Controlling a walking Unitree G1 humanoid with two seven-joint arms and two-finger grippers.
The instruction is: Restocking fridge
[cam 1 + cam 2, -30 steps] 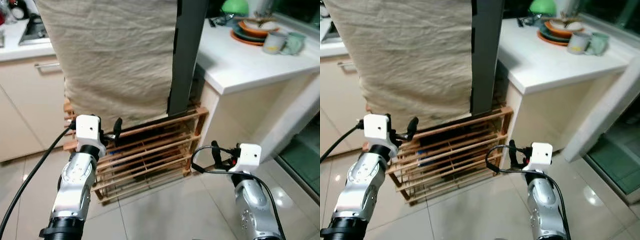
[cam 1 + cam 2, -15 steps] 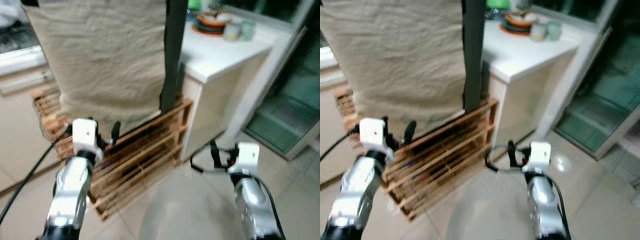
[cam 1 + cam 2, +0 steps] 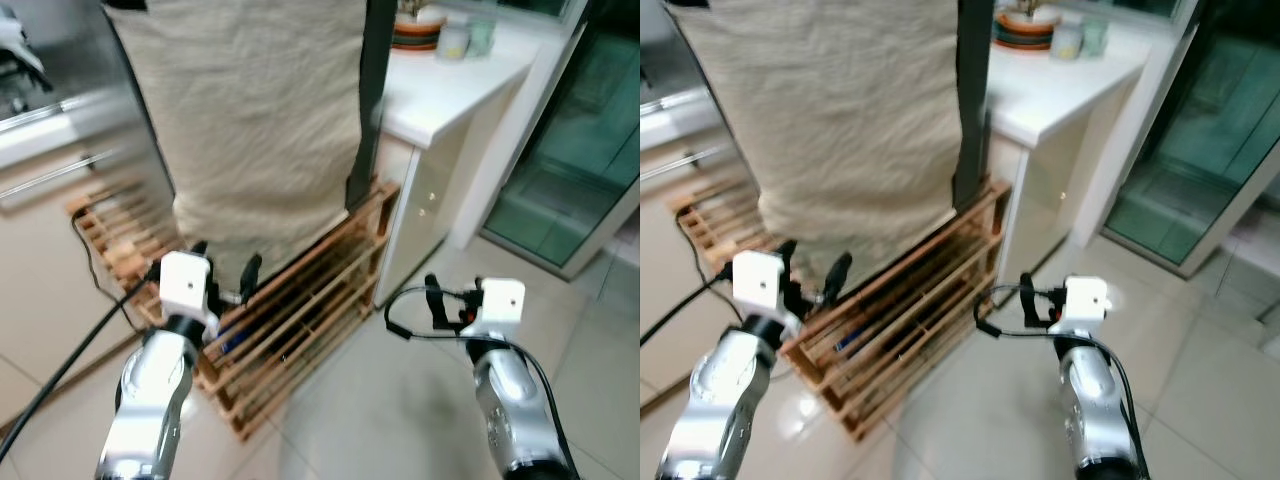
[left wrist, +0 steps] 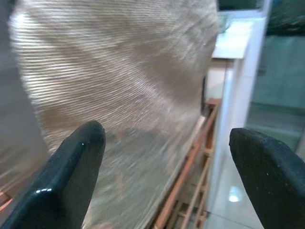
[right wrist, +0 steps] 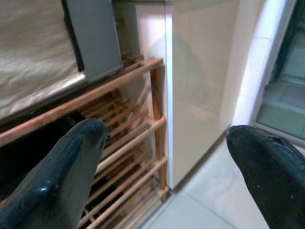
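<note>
A tall unit draped in a beige cloth (image 3: pixel 260 110) with a dark grey edge (image 3: pixel 368 100) stands straight ahead. It rests on a low wooden slatted rack (image 3: pixel 300 300). My left gripper (image 3: pixel 224 262) is open, held just in front of the cloth's lower hem; in the left wrist view its fingers (image 4: pixel 76 162) frame the cloth (image 4: pixel 119 71). My right gripper (image 3: pixel 432 300) is open and empty, near the rack's right end. The right wrist view has its fingers (image 5: pixel 71 162) framing the rack's corner post (image 5: pixel 157 105) and a white cabinet side (image 5: pixel 200 86).
A white counter (image 3: pixel 450 95) with stacked dishes and cups (image 3: pixel 430 30) juts out at the right. Beyond it is a dark glass door (image 3: pixel 590 130). Cream cabinet fronts (image 3: pixel 50 200) and a black cable (image 3: pixel 85 240) lie to the left. Pale tiled floor (image 3: pixel 380 420) is below.
The whole picture has shifted and blurred, so the camera has moved; more of the glass door came into view on the right. Both arms keep the same raised pose with fingers open.
</note>
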